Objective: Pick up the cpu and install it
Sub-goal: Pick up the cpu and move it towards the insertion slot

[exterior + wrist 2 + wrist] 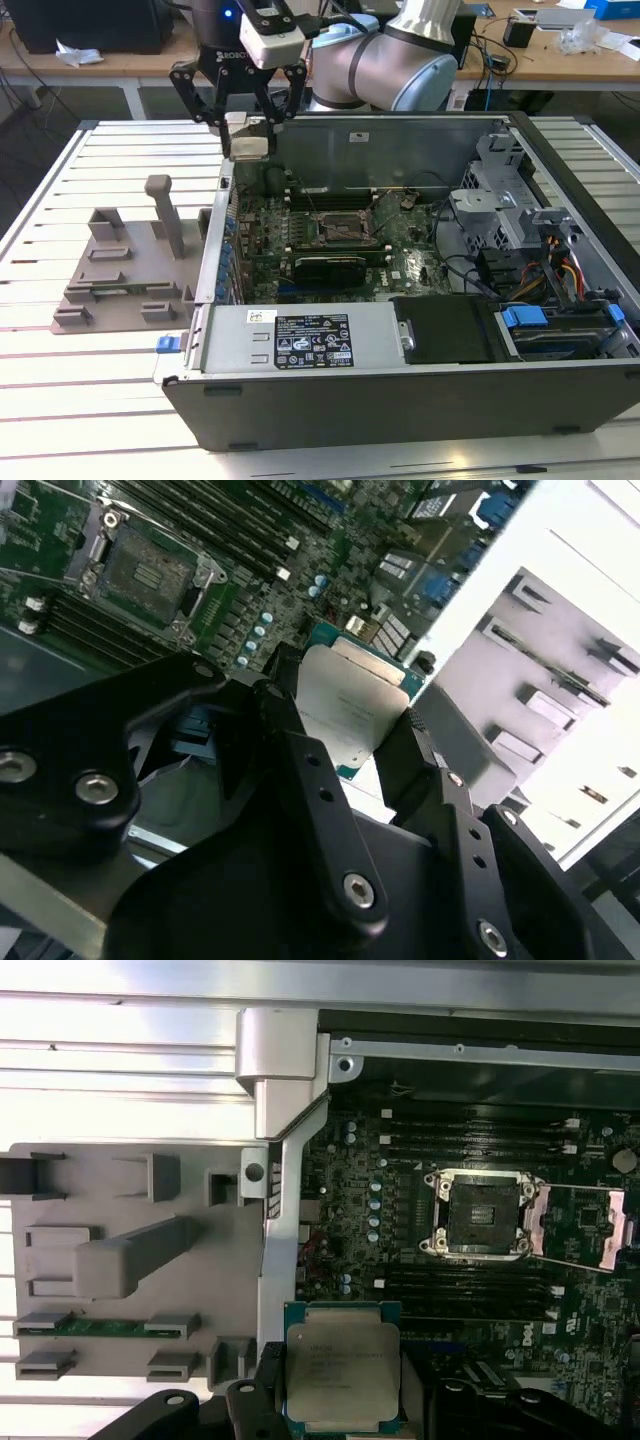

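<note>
cpu [343, 1370] pinched between fingers of claw [249, 135], silvery top facing first wrist view, in air over case [400, 400] wall. Claw clenched on cpu.

Socket [480, 1215] below claw, well apart, toward exterior view's right; metal frame swung open.

Grey fixture [120, 270] below claw, just outside case wall, on desk [50, 190]. Desk is pale slatted metal.

Room beyond claw: wooden desks [560, 60], cables on them.

Count: one cpu, one socket, one case, one fixture, one arm [380, 60], one claw.
</note>
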Controlling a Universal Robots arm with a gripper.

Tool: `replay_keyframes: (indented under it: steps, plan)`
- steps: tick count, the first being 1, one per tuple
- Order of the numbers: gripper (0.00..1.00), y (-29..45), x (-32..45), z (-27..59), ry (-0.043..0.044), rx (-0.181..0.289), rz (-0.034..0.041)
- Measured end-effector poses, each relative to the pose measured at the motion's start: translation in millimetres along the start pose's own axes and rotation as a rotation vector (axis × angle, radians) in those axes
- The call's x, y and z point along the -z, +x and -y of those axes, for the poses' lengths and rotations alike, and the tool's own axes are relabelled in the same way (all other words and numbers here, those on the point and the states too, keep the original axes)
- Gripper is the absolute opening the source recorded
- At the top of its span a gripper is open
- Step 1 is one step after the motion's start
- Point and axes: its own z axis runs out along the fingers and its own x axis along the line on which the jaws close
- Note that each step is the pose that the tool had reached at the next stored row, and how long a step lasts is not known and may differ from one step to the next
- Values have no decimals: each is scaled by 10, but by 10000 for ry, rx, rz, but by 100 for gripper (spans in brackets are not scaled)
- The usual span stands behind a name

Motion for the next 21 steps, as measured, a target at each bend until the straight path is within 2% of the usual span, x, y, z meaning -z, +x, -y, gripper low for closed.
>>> replay_keyframes:
  steps: [5, 11, 18, 21]
  plan:
    - [55, -123, -45, -17, 28, 1, -16]
    - [55, -266, -123, -43, 120, 4, -34]
    - [55, -331, -212, -62, 202, 4, -42]
    - [55, -353, -281, -84, 248, 6, -53]
